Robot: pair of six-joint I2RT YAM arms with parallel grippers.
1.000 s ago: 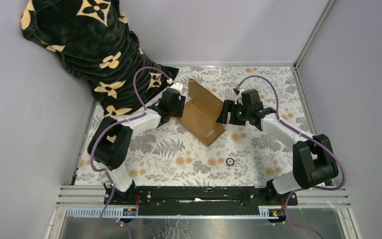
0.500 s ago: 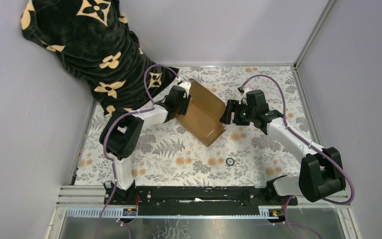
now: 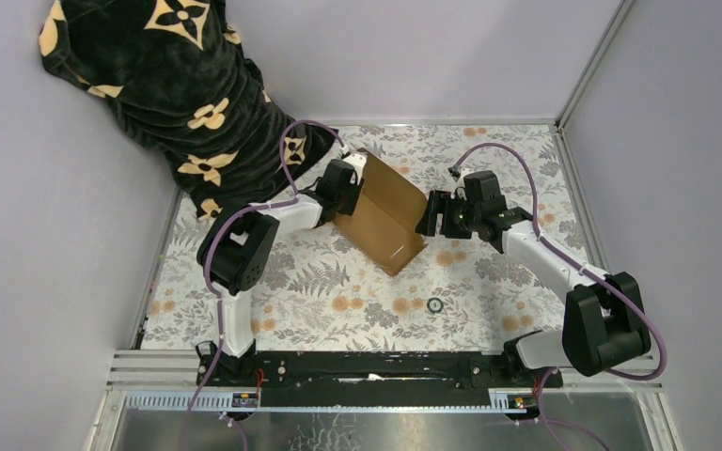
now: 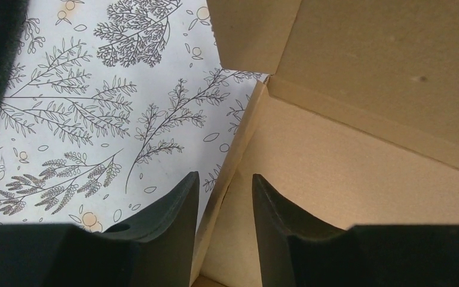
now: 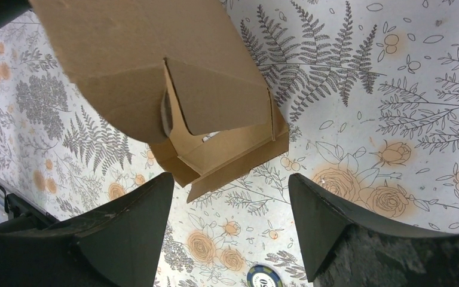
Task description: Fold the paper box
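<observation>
At the paper box [image 3: 381,211], left fingers [image 3: 348,185] loosely straddle its wall; right fingers [image 3: 430,214] gape.

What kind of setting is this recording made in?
Probably a lab test cell, not a home: plain grey walls enclose the flowered tablecloth, and both arms are bolted to a metal rail.

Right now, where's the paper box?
Top view: the paper box sits mid-table toward the far side, between the left hand and the right hand, right of the black floral blanket.
</observation>
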